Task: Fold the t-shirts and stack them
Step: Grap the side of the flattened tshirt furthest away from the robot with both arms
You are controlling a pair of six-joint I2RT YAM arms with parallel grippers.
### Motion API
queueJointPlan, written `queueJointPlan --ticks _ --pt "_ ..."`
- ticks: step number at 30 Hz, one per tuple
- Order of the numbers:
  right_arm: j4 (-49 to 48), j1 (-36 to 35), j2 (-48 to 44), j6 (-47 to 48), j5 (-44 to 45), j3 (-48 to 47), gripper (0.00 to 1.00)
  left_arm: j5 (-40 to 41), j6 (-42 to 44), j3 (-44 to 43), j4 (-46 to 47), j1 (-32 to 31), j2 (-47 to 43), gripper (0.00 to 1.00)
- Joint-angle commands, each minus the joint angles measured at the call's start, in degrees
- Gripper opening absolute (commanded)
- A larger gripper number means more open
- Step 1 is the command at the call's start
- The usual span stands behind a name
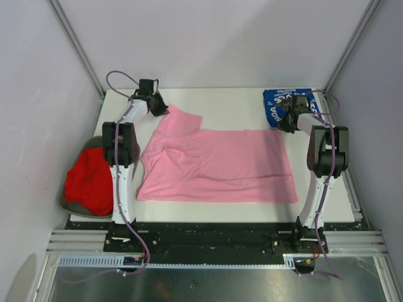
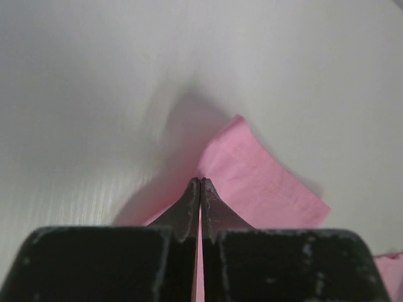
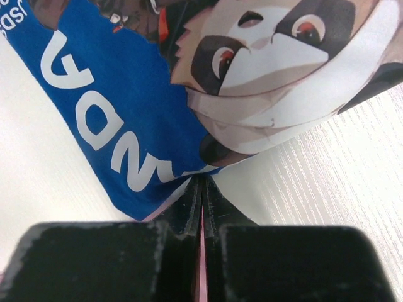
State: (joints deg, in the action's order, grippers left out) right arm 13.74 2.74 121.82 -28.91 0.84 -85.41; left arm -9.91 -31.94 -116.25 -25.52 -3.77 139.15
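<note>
The pink t-shirt (image 1: 214, 167) lies spread flat across the middle of the white table (image 1: 239, 104). My left gripper (image 1: 160, 110) is at its far left corner, shut on the pink cloth (image 2: 258, 182), and the tips (image 2: 200, 182) meet over the fabric. My right gripper (image 1: 284, 124) is at the shirt's far right corner, also shut, with a thin strip of pink between its jaws (image 3: 201, 179). The blue t-shirt (image 1: 280, 104) with white lettering and a cartoon print (image 3: 126, 107) lies folded just beyond the right gripper. The red t-shirt (image 1: 88, 179) sits bunched at the left.
The red shirt rests in a grey bin (image 1: 65, 202) on the table, at its left edge. White walls with metal posts (image 1: 75, 44) enclose the table on three sides. The arms' bases stand on a black rail (image 1: 208, 236) at the near edge.
</note>
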Motion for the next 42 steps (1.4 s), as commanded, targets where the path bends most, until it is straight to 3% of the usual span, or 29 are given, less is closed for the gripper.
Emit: queueJointPlan --ticks 1,25,32,42 --pt "2.8 0.4 -3.6 0.6 0.5 -1.9 0.00 -1.2 1.0 -0.1 0.4 0.5 -7.5 0.00" --pt "3.2 2.8 -10.1 -0.5 -2.4 2.9 0.00 -3.2 1.7 2.3 0.3 0.5 -14.2 0.00" --pt "4.9 3.0 -14.7 -1.1 -1.4 8.4 0.00 -4.2 1.8 14.0 0.4 0.4 -23.0 0.00" --pt "7.8 2.7 -24.6 -2.3 1.9 19.1 0.00 -1.9 -0.1 38.7 0.8 -0.4 -41.2 0.00"
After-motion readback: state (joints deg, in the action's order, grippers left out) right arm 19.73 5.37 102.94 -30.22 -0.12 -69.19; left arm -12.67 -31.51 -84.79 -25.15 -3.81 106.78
